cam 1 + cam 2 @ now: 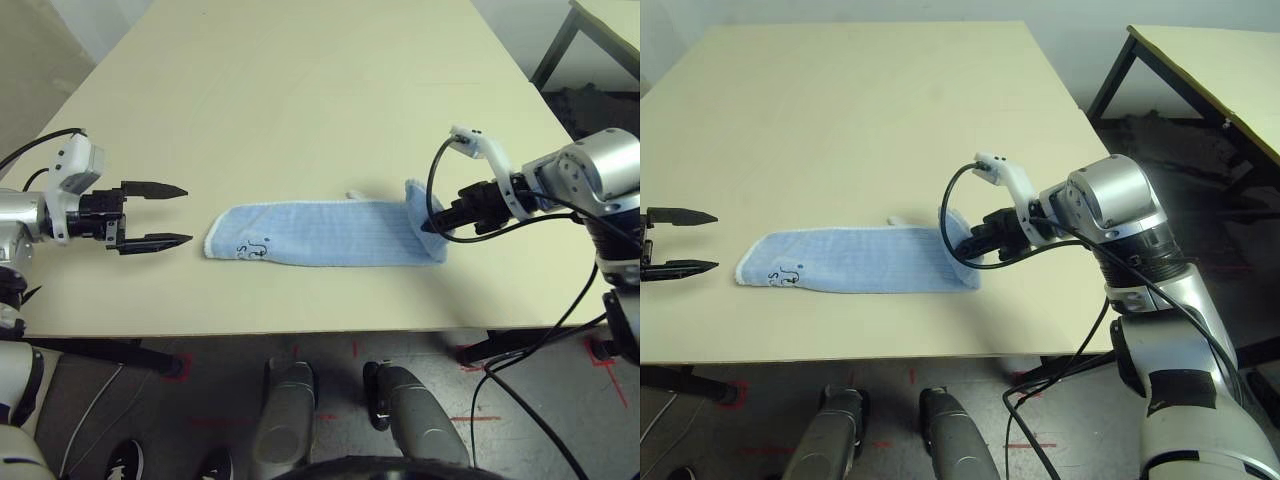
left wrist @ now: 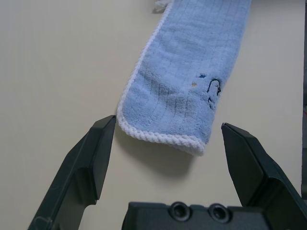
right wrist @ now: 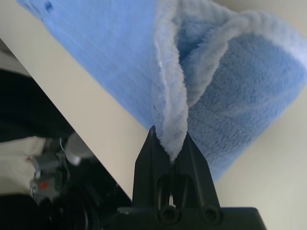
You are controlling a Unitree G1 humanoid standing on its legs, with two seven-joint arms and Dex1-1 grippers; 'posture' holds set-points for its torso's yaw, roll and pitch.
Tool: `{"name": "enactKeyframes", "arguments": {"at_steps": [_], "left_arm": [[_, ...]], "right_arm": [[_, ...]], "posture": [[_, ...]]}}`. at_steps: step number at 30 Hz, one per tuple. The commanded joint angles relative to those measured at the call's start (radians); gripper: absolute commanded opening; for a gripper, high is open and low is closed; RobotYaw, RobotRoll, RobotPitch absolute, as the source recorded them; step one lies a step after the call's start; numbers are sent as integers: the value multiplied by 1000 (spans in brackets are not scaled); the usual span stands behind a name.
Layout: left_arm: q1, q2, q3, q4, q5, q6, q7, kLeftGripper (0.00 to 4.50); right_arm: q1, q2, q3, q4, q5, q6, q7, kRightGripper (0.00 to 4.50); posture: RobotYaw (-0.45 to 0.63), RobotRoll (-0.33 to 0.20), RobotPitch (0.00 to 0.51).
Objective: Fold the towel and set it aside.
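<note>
Pinching the light-blue towel's (image 1: 330,234) edge, the right hand (image 3: 167,139) grips firmly.

Light even and moderately bright over the table (image 1: 300,120); source not visible. Soft shadow lay just under the near end of the towel (image 2: 182,72) in the left wrist view, another faint one on the table beside its other end. Floor (image 1: 330,430) below the table dimmer. Right wrist view: floor-side background blurred, towel edging slightly soft.
</note>
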Motion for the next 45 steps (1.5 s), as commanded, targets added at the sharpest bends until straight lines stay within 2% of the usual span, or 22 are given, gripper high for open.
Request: {"name": "enactKeyframes", "arguments": {"at_steps": [1, 3, 6, 10, 16, 17, 19, 21, 23, 25, 27, 30, 35, 38, 45], "left_arm": [[10, 17, 3, 3, 0, 2, -4, 4500], [8, 16, 3, 3, 1, 3, -4, 4500], [-1, 15, 3, 10, 8, 2, -4, 4500], [-15, 15, 5, 26, 18, 1, -4, 4500], [-24, 9, 5, 38, 26, -1, -4, 4500], [-24, 8, 5, 39, 27, -1, -4, 4500], [-26, 8, 5, 42, 29, -1, -4, 4500], [-26, 7, 7, 43, 31, -2, -4, 4500], [-24, 6, 11, 44, 33, -2, -4, 4500], [-21, 4, 15, 43, 33, -2, -4, 4500], [-18, 3, 20, 44, 33, -1, -4, 4500], [-17, 3, 28, 47, 34, 1, -4, 4500], [-13, 10, 37, 45, 34, 5, -4, 4500], [-15, 14, 40, 44, 35, 9, -4, 4500], [-23, 14, 43, 45, 39, 17, -4, 4500]], "right_arm": [[21, 59, -66, 4, 47, 15, -98, 15], [31, 92, -91, 1, 87, 15, -142, 15], [40, 93, -86, -10, 176, 15, -188, 734], [40, 61, -61, -24, 303, 15, -242, 2154], [33, 51, -69, -15, 425, 15, -347, 4318], [30, 47, -73, -14, 446, 15, -362, 4472], [26, 48, -102, -18, 471, 15, -385, 4472], [29, 78, -176, -35, 449, 15, -413, 4472], [55, 104, -238, -59, 407, -52, -438, 4472], [117, 100, -243, -114, 358, -178, -423, 4346], [197, 88, -224, -180, 301, -311, -389, 4014], [298, 93, -208, -249, 226, -464, -365, 2920], [452, 42, -88, -381, 41, -756, -263, 1107], [512, 49, -44, -414, -43, -889, -239, 20], [567, 115, 11, -367, -175, -1034, -244, 20]], "posture": [[77, 0, 167], [76, 0, 167], [77, 0, 165], [75, 0, 161], [71, 0, 158], [71, 0, 158], [69, 0, 158], [71, 0, 160], [72, 0, 160], [72, 0, 160], [72, 0, 160], [70, 0, 161], [68, 0, 168], [67, 0, 169], [66, 0, 169]]}}
